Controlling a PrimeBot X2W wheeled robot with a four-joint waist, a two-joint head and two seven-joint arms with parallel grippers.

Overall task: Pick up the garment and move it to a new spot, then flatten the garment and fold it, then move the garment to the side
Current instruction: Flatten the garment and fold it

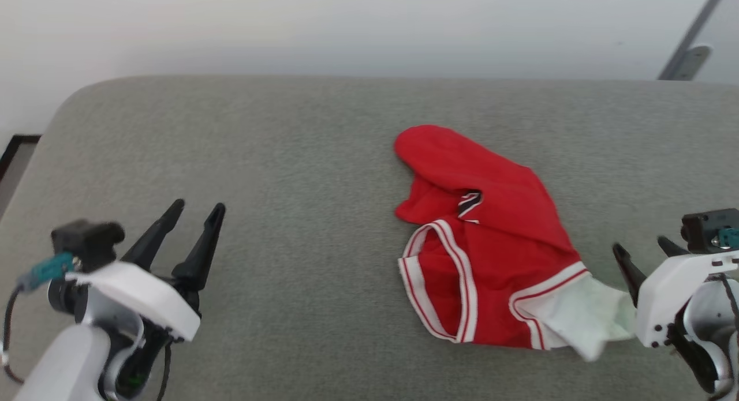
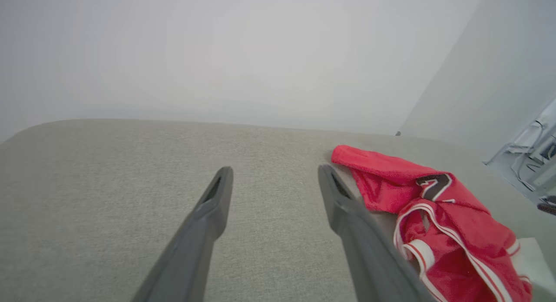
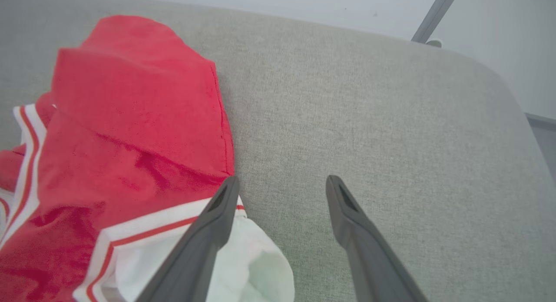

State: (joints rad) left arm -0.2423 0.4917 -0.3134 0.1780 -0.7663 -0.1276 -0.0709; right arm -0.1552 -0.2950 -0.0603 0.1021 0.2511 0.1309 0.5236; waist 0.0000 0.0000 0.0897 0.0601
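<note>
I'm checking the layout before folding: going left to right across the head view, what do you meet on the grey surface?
left gripper, jaws open → the garment, a crumpled red jersey → right gripper, jaws open beside the white sleeve

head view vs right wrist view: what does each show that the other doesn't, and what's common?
Head view extra: left tool, open over the grey fabric surface; that surface's rounded left corner; black lettering on the small red jersey-style shirt.
Right wrist view extra: the surface's rounded right corner.
Both: the crumpled shirt with its striped trim, the right tool open and empty beside the white sleeve, the slanted grey metal bar, the pale wall.
</note>
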